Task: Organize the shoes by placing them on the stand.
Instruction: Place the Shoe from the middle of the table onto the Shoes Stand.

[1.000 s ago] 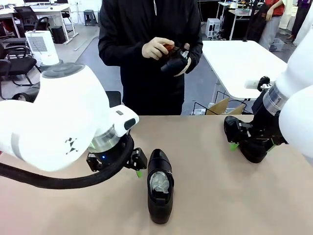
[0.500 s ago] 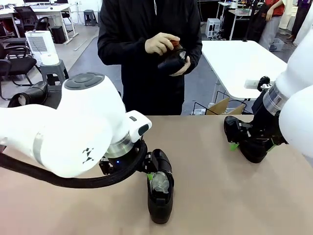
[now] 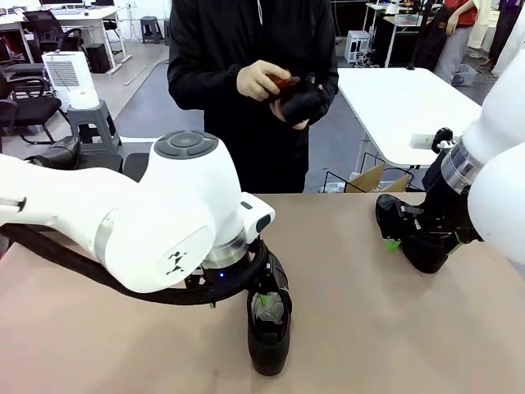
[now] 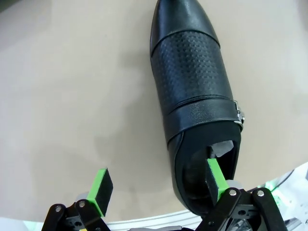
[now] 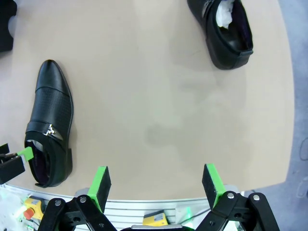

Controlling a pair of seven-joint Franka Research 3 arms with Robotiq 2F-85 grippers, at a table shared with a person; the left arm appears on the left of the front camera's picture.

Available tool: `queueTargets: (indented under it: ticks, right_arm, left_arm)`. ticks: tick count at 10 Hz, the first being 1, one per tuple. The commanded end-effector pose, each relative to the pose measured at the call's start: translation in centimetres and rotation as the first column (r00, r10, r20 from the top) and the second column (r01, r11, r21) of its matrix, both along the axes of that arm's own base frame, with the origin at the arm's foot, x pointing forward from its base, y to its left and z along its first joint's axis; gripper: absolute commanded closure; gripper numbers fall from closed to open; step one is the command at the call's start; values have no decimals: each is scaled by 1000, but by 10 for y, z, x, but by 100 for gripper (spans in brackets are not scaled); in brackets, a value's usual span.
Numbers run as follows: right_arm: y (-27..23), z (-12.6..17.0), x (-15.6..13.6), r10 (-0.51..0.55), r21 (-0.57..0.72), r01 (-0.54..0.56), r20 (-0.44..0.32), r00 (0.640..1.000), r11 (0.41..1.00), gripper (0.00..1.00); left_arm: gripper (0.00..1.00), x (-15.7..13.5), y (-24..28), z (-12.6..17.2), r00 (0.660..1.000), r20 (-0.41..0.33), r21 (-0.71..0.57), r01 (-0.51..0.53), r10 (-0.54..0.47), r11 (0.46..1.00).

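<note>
A glossy black leather shoe (image 4: pixel 192 82) is seen standing on its sole on the matte beige table (image 4: pixel 72 96). It is shaped with a smooth pointed toe, a band of fine perforations across the vamp, and a plain strap closed by a small metal buckle (image 4: pixel 238 115) at the side. Something pale grey is lodged in its opening.

The left gripper (image 4: pixel 159 184) is held wide open at the heel end of this buckled shoe. One green pad (image 4: pixel 216 178) is dipped inside the heel opening, close to the side wall, though contact cannot be told. The other pad (image 4: pixel 101 185) hangs over bare table beside the shoe, and nothing is clamped.

A second shoe (image 5: pixel 224 29), equally glossy and stuffed with crumpled white paper, is seen well apart from the buckled one across an open stretch of table. The right gripper (image 5: pixel 156 185) is spread fully open with nothing between its pads, over bare table near the edge, touching neither shoe.

At the far side, a third shoe (image 3: pixel 297 103) is held at chest height in a person's hands (image 3: pixel 258 80), together with a small reddish-brown brush (image 3: pixel 283 80)
</note>
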State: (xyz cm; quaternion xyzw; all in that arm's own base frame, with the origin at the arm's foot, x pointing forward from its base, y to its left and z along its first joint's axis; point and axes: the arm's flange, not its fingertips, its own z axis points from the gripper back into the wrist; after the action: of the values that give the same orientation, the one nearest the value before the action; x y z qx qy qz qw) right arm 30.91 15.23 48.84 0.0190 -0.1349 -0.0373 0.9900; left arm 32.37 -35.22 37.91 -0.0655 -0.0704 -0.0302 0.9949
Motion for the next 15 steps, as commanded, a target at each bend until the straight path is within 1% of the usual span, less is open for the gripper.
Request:
queueTargets:
  ticks: [1, 3, 5, 6, 9, 11, 13, 15]
  right_arm:
    - [0, 2, 0, 5, 11, -5, 1, 1000, 1000, 0]
    - [0, 2, 0, 5, 11, -5, 1, 1000, 1000, 0]
    - [0, 2, 0, 5, 11, -5, 1, 1000, 1000, 0]
    - [0, 2, 0, 5, 11, -5, 1, 1000, 1000, 0]
    - [0, 2, 0, 5, 11, -5, 1, 1000, 1000, 0]
    - [0, 2, 0, 5, 11, -5, 1, 1000, 1000, 0]
    - [0, 2, 0, 5, 11, -5, 1, 1000, 1000, 0]
    - [0, 2, 0, 5, 11, -5, 1, 1000, 1000, 0]
  left_arm:
    - [0, 2, -12, -8, 998, -50, 61, -35, 38, 998]
    - [0, -1, -10, -20, 993, -84, 86, -75, 82, 993]
    - [0, -2, -11, -29, 994, -76, 51, -75, 79, 996]
    - [9, -3, -11, -31, 995, -81, 41, -53, 56, 998]
    - [63, -5, -16, -33, 995, -101, 56, -14, 19, 998]
    - [100, -4, -17, -33, 994, -107, 49, -5, 10, 999]
    - [100, -5, -20, -35, 994, -114, 34, 4, 0, 999]
    - [100, -5, -21, -34, 994, -105, 32, 10, -7, 999]
